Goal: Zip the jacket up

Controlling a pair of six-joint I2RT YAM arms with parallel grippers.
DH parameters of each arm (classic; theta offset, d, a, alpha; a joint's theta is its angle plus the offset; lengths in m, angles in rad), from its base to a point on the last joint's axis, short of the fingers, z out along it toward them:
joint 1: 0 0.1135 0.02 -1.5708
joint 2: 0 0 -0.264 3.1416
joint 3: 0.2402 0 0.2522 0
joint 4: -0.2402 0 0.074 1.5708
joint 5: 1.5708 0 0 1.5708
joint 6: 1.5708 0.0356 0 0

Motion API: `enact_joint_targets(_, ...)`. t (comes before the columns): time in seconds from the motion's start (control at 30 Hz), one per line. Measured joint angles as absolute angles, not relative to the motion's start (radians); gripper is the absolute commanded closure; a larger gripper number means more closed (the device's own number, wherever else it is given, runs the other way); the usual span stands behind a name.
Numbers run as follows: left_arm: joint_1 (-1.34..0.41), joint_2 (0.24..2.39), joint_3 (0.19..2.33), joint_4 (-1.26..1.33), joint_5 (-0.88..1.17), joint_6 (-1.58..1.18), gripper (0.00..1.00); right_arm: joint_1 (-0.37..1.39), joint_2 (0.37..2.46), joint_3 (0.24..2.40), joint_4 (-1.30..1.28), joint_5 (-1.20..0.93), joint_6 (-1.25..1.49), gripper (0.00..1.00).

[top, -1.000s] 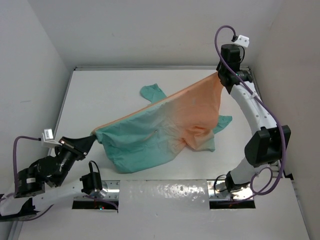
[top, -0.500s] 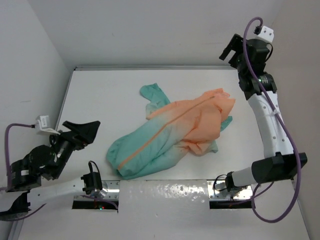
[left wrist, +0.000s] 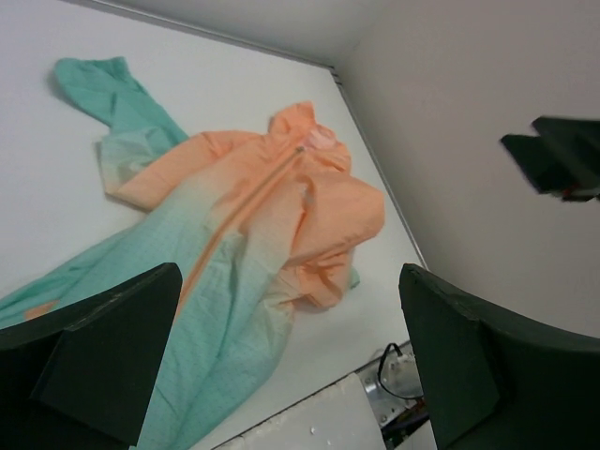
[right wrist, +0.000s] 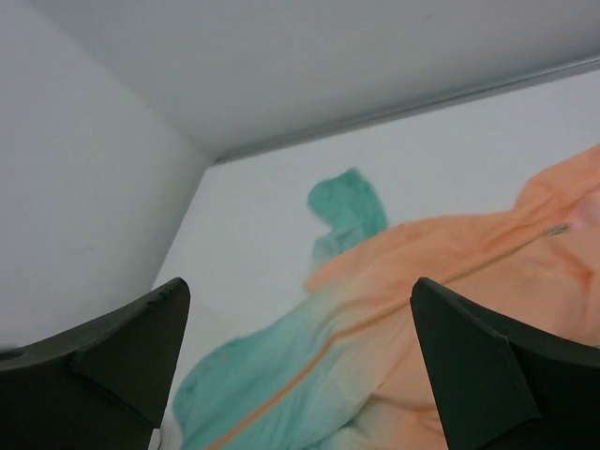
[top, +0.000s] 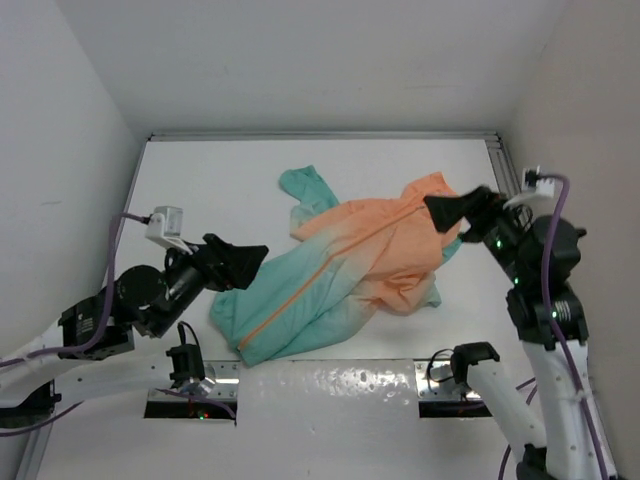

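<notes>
Jacket [top: 350, 270] lies crumpled diagonally, peach fading teal

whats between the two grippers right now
The jacket lies between the left gripper and the right gripper, both open and empty; the top view shows it.

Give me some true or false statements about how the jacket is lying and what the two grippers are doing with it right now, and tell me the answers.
1. The jacket lies on the table, held by neither arm. True.
2. The left gripper is shut on the teal hem. False: its fingers are open and hold nothing.
3. The orange half lies toward the right gripper. True.
4. The zipper pull sits down at the teal hem. False: it is up near the collar, in the orange part.
5. A teal sleeve sticks out on the jacket's far side. True.
</notes>
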State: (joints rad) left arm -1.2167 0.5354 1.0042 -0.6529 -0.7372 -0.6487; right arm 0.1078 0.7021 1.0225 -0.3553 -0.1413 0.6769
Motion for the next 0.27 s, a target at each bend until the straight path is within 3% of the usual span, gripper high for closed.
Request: enact_joint_targets(0.27,-1.217,0.581,0.943,-0.527,-0.611,-0.618,0.00,0.108,0.296,0.646,-0.551,-0.432,0.712,0.01)
